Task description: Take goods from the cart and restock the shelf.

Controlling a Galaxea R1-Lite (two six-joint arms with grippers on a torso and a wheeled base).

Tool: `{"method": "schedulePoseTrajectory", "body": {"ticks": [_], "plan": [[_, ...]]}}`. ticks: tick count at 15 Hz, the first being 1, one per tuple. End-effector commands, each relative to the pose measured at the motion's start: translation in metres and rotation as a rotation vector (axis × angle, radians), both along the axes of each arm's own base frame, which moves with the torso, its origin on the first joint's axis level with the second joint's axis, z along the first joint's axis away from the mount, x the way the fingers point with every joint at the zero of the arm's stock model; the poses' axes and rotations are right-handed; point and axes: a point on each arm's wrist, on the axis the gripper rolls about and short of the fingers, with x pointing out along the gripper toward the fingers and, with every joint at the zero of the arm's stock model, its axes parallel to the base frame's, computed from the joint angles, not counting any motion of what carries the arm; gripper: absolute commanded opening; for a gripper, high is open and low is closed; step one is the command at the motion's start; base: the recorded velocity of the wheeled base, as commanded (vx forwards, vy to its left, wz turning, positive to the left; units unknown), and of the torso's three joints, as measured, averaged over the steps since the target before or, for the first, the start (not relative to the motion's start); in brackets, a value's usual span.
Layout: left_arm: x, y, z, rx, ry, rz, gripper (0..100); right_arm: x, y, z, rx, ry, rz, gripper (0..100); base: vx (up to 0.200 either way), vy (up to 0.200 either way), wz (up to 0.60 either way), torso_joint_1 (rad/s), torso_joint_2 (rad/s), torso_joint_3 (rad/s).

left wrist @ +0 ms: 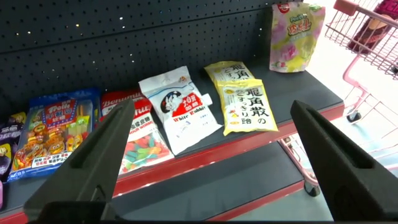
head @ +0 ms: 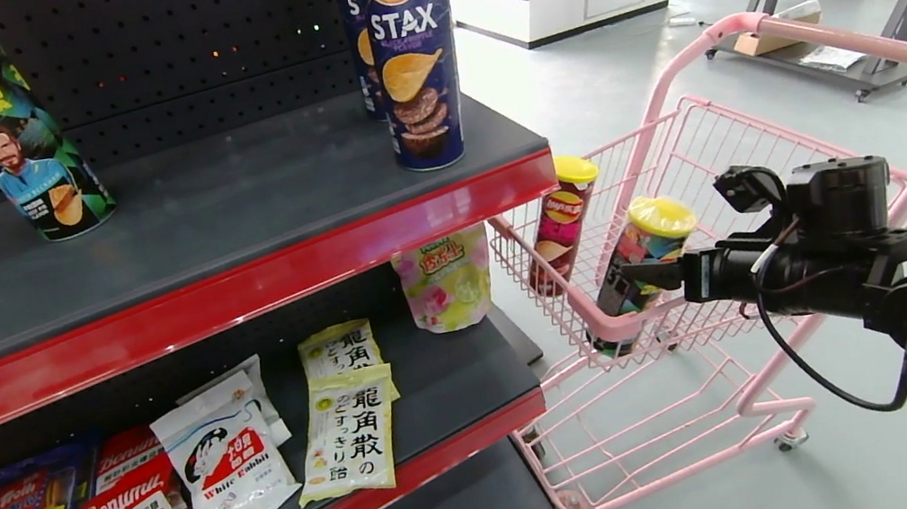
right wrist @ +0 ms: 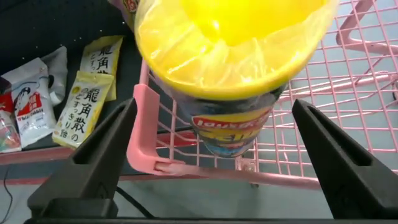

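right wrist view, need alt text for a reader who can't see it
The right gripper, fingers open, sits with one finger on either side of a yellow-lidded chip can standing in the pink wire cart, not clamped on it. Past the cart's rim, two yellow candy bags and a white bag lie on the lower shelf.
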Motion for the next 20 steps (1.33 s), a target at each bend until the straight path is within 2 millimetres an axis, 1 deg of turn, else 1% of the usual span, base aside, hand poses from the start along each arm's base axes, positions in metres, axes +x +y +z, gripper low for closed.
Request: {"method": "schedulePoseTrajectory", "body": {"ticks": [1, 2, 6, 9, 11, 12, 16, 17, 18, 20], "plan": [[0.000, 0.000, 0.000, 0.000, 0.002, 0.001, 100, 0.008, 0.002, -0.007, -0.002, 0.014, 0.002, 100, 0.000, 0.000, 0.00, 0.000, 0.00, 0.000], [0.000, 0.000, 0.000, 0.000, 0.002, 0.001, 100, 0.015, 0.003, -0.010, -0.002, 0.011, -0.001, 100, 0.000, 0.000, 0.00, 0.000, 0.00, 0.000], [0.000, 0.000, 0.000, 0.000, 0.001, 0.001, 100, 0.032, 0.005, -0.008, 0.004, -0.024, -0.001, 100, 0.000, 0.000, 0.00, 0.000, 0.00, 0.000], [0.000, 0.000, 0.000, 0.000, 0.002, 0.003, 100, 0.037, 0.007, -0.011, 0.004, -0.027, -0.001, 100, 0.000, 0.000, 0.00, 0.000, 0.00, 0.000], [0.000, 0.000, 0.000, 0.000, 0.001, 0.003, 100, 0.039, 0.007, -0.017, 0.007, -0.010, -0.006, 100, 0.000, 0.000, 0.00, 0.000, 0.00, 0.000], [0.000, 0.000, 0.000, 0.000, 0.002, 0.003, 100, 0.038, 0.007, -0.017, 0.012, -0.013, -0.008, 0, 0.000, 0.000, 0.00, 0.000, 0.00, 0.000], [0.000, 0.000, 0.000, 0.000, 0.001, 0.003, 100, 0.037, 0.010, -0.015, 0.027, -0.018, -0.005, 0, 0.000, 0.000, 0.00, 0.000, 0.00, 0.000], [0.000, 0.000, 0.000, 0.000, 0.002, 0.003, 100, 0.036, 0.009, -0.009, 0.029, -0.048, -0.006, 0, 0.000, 0.000, 0.00, 0.000, 0.00, 0.000], [0.000, 0.000, 0.000, 0.000, 0.001, 0.003, 100, 0.032, 0.008, 0.004, 0.035, -0.098, -0.006, 0, 0.000, 0.000, 0.00, 0.000, 0.00, 0.000], [0.000, 0.000, 0.000, 0.000, 0.001, 0.003, 100, 0.024, 0.000, 0.035, 0.012, -0.206, -0.012, 0, 0.000, 0.000, 0.00, 0.000, 0.00, 0.000]]}}
